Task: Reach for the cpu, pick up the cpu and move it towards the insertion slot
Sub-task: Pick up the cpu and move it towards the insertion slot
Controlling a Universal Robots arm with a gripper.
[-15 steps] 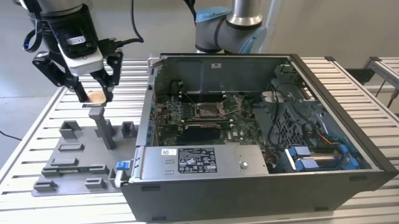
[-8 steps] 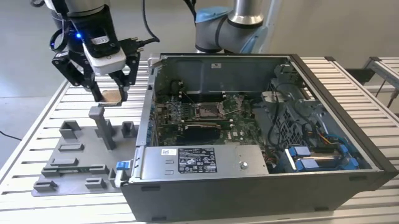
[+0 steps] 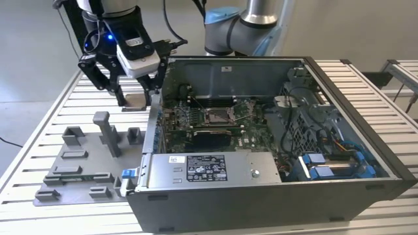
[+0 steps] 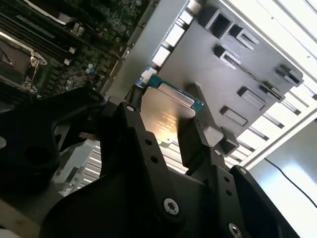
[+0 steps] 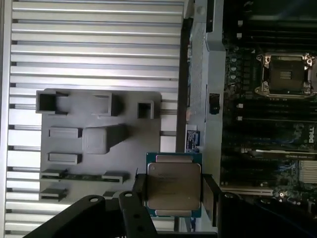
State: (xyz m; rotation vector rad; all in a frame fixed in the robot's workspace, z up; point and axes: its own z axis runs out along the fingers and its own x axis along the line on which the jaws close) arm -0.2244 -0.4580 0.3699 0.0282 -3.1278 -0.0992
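The gripper [image 5: 173,191] grasps the cpu [image 5: 173,184] by its edges above the grey fixture plate [image 5: 99,134]; the computer case wall [image 5: 198,89] stands between it and the insertion slot [image 5: 286,74].

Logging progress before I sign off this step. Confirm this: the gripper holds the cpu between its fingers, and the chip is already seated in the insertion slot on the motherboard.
Not quite. The gripper does hold the cpu between its fingers, but the chip is not seated. In the first wrist view the insertion slot sits open with a dark, bare centre, apart from the held chip. The exterior view shows the gripper outside the computer case, above the slatted table.
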